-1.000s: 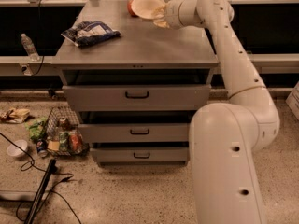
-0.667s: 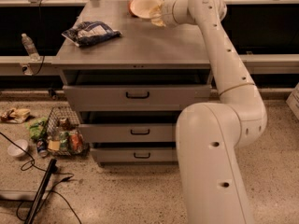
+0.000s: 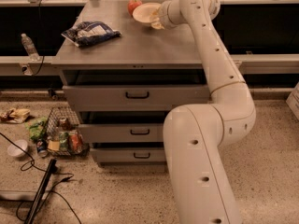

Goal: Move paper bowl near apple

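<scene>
The paper bowl (image 3: 144, 12) is cream-white and sits tilted at the far edge of the grey cabinet top (image 3: 140, 45). The red-orange apple (image 3: 133, 5) is just behind and left of it, partly hidden by the bowl's rim, nearly touching it. My gripper (image 3: 155, 19) reaches in from the right and is shut on the bowl's right rim. The arm runs down the right side of the view.
A blue chip bag (image 3: 91, 32) lies on the left of the cabinet top. The top drawer (image 3: 135, 94) stands slightly open. On the floor at left are a wire basket of cans (image 3: 63, 135), a small white bowl (image 3: 17, 149) and cables; a water bottle (image 3: 28, 46) stands on the ledge behind.
The arm has moved left and forward with the bowl in its gripper. The apple has come further into view right beside the bowl.
</scene>
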`<action>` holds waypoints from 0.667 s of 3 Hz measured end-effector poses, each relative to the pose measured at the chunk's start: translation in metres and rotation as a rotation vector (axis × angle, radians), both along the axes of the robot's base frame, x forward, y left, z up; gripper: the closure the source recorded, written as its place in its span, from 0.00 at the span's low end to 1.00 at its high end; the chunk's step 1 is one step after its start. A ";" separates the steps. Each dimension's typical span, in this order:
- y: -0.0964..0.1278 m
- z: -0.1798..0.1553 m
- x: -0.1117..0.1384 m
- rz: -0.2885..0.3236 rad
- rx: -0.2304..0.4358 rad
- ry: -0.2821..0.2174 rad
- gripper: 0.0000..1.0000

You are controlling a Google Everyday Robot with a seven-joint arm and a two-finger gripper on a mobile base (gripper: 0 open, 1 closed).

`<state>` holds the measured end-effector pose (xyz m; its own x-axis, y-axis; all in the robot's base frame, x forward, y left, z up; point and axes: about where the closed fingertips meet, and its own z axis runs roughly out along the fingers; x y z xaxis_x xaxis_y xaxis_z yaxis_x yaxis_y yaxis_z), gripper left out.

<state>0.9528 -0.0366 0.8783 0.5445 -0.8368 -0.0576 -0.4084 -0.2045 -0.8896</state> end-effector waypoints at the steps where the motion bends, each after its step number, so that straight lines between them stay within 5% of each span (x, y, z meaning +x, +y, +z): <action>1: 0.010 -0.003 -0.004 0.018 0.011 0.024 0.74; 2: 0.021 0.000 -0.004 0.023 0.027 0.032 0.51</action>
